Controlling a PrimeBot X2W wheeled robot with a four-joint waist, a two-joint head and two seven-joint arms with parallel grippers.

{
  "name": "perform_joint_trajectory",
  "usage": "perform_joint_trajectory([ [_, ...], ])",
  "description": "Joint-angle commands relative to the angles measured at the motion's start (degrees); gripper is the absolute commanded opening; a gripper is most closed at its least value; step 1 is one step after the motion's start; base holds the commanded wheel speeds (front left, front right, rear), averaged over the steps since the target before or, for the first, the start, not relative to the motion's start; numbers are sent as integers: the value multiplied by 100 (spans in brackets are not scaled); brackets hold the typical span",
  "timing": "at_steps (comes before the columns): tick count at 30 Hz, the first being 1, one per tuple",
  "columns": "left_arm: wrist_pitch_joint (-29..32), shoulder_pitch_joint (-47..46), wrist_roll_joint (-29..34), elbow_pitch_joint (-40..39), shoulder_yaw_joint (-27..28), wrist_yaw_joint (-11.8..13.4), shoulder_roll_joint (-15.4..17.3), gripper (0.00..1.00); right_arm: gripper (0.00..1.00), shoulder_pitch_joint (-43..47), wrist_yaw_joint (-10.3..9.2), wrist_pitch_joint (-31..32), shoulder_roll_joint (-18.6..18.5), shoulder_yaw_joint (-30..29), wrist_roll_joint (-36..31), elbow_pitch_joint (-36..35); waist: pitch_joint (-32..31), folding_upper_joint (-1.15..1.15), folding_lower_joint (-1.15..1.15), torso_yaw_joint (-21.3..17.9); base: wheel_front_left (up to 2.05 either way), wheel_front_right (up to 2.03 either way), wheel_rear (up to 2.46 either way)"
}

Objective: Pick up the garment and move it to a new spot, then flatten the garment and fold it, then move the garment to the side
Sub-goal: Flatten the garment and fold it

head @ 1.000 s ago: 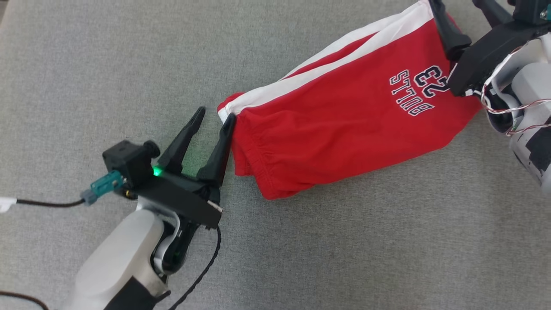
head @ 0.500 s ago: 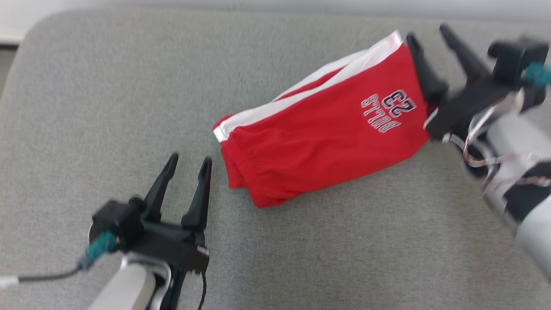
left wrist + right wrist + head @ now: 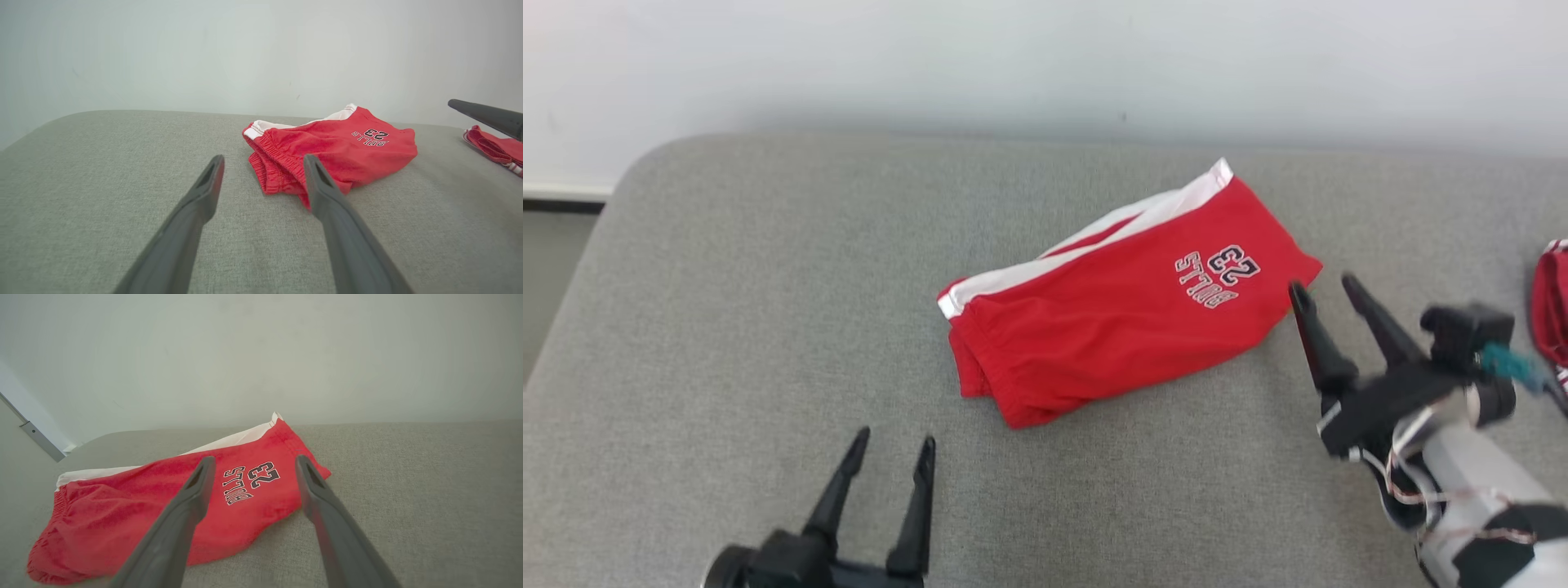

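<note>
On cushion (image 3: 727,286), folded shorts (image 3: 1111,343) lie untouched; left gripper (image 3: 894,438) and right gripper (image 3: 1321,284) gape wide, empty. Folding looks done; next, grasp and shift shorts aside.

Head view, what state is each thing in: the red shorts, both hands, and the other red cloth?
red shorts: folded, lying on the grey surface, ungripped.
left hand: open, empty, clear of the shorts.
right hand: open, empty, beside the shorts.
other red cloth: lying at the right edge, partly cut off.
</note>
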Motion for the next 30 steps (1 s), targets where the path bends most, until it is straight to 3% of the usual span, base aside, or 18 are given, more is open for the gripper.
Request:
perform_joint_trajectory([
  [1, -21, 189, 114, -56, 23, 6, -30, 100, 100, 206, -7, -21, 19, -62, -25, -49, -264, 1, 2, 17, 0, 0, 0],
  [12, -22, 786, 746, -300, 196, -146, -398, 100, 100, 979, -7, -21, 41, -705, 190, 63, -386, 1, 2, 119, 0, 0, 0],
  [19, -22, 621, 971, -341, 212, -364, -582, 100, 100, 208, -7, 175, 164, -657, 632, 978, -23, 1, 2, 333, 0, 0, 0],
  [30, -22, 297, 1145, -216, 98, -677, -843, 100, 100, -1265, -6, 535, 210, -556, 703, 2690, 625, 1, 2, 844, 0, 0, 0],
])
